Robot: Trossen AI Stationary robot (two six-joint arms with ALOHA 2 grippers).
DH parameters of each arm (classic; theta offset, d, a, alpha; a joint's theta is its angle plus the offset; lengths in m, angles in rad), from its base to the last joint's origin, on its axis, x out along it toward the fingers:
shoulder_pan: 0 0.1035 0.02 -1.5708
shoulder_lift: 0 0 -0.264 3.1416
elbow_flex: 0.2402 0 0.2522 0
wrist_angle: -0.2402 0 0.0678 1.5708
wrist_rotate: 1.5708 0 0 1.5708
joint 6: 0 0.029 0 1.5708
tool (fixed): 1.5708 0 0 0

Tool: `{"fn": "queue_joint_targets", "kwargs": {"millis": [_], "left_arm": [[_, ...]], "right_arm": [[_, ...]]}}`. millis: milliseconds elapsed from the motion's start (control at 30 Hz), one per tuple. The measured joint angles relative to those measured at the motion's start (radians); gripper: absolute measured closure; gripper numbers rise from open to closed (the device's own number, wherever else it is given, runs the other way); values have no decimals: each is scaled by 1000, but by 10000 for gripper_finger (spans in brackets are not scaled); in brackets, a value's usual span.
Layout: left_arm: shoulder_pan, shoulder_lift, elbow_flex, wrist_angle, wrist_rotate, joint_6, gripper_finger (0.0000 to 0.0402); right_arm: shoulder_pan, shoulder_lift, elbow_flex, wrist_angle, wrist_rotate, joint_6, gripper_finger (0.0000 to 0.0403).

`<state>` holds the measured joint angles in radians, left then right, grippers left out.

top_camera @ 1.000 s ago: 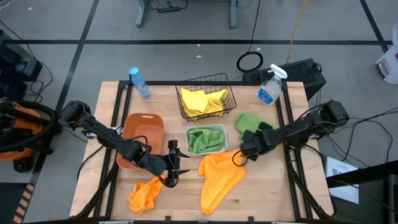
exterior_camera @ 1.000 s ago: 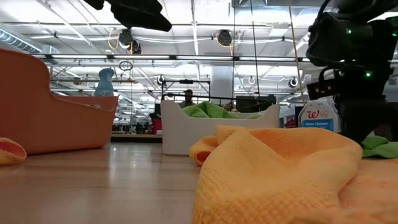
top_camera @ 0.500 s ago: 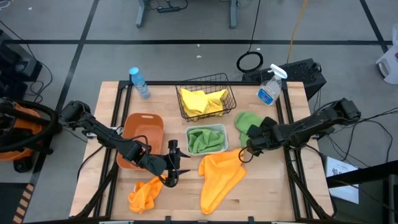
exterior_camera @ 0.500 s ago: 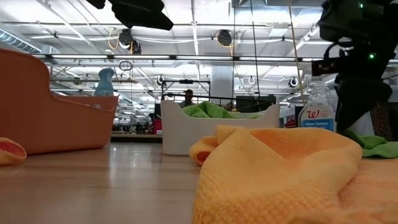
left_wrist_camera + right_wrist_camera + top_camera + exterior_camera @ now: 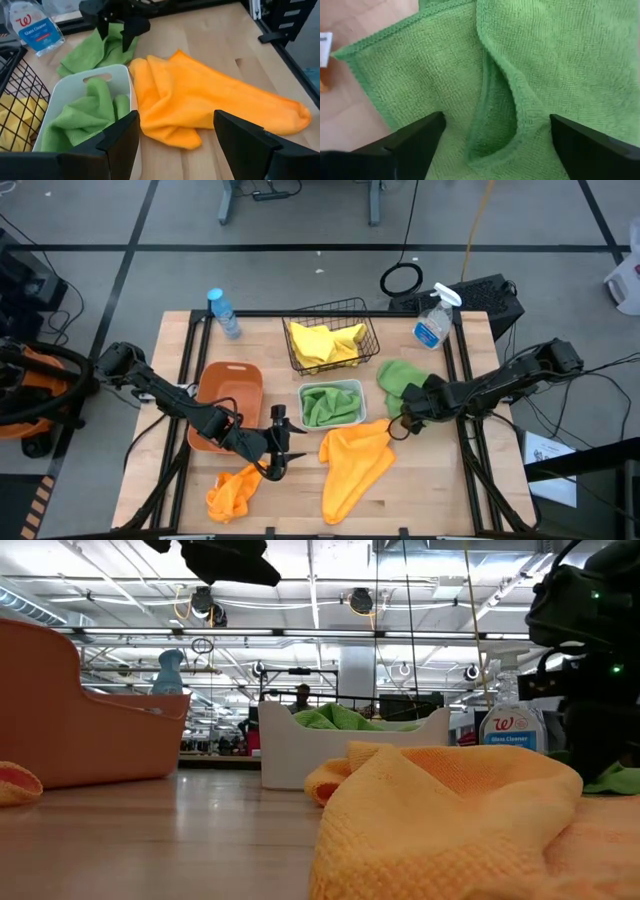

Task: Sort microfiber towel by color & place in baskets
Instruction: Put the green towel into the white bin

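A loose green towel (image 5: 393,376) lies on the table right of the white bin (image 5: 332,404), which holds another green towel. My right gripper (image 5: 492,150) stands open over a folded edge of the loose green towel (image 5: 495,100), one finger on either side. A large orange towel (image 5: 352,463) lies in front of the bin, and a small orange one (image 5: 232,492) lies near the front left. My left gripper (image 5: 290,445) hangs open between them, holding nothing. The black wire basket (image 5: 330,340) holds a yellow towel. The orange tub (image 5: 228,395) stands at the left. My right gripper points down at the loose green towel, its open fingers (image 5: 415,145) close over the cloth on both sides of a raised fold (image 5: 492,115). Whether the fingertips touch the towel, I cannot tell.
A spray bottle (image 5: 432,325) stands at the far right corner and a water bottle (image 5: 223,313) at the far left. Bare wood shows along the near edge, right of the large orange towel (image 5: 210,107). A black keyboard lies beyond the table's far right.
My right gripper has gone from the large orange towel's far corner toward the table's right edge and now stands over the loose green towel. The towels lie as they did.
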<state>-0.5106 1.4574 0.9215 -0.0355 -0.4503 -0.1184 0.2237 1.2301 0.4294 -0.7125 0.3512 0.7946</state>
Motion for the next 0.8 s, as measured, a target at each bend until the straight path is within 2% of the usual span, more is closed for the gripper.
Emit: {"fn": "queue_joint_targets", "kwargs": {"millis": [67, 167, 400, 433, 533, 633, 800], "left_arm": [[0, 0, 0, 12, 0, 1, 143], [0, 0, 0, 14, 0, 2, 143], [0, 1, 0, 15, 0, 2, 143], [0, 5, 0, 17, 0, 3, 143], [0, 13, 0, 27, 0, 23, 143], [7, 28, 0, 38, 0, 29, 143], [24, 38, 1, 94, -4, 52, 143]], "right_arm": [[0, -1, -3, 4, -17, 21, 78], [3, -2, -7, 24, -33, 36, 145], [18, 2, -15, 75, -25, 77, 358], [27, 2, -16, 85, -20, 77, 378], [56, 4, -7, 102, 15, 108, 383], [86, 7, 33, 46, 28, 134, 383], [143, 5, 170, -70, 106, 128, 396]]}}
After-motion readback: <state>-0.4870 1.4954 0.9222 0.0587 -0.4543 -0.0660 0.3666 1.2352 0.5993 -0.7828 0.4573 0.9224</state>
